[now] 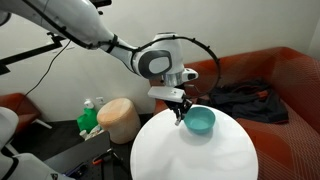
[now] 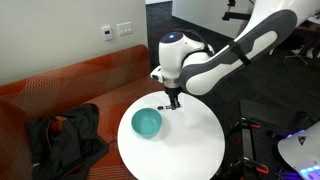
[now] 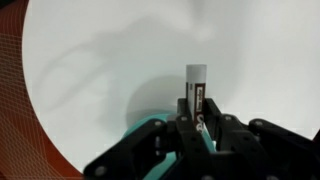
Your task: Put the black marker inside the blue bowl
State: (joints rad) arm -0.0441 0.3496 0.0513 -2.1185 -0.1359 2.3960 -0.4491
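The gripper (image 3: 197, 120) was clamped on the black marker (image 3: 196, 90). In the wrist view the pen stood between the fingers with its grey end projecting past them. In both exterior views the gripper hung low over the white round table (image 1: 190, 155), just beside the blue bowl (image 1: 203, 122), which sat near the tabletop edge closest to the red sofa (image 2: 70, 85). Judged step: carrying the grasped marker to the bowl, with release not yet done. The wrist view showed the teal rim partly behind the fingers and the marker's near end. The next move called for a short sideways shift to centre the marker over the bowl opening, then a gentle release.
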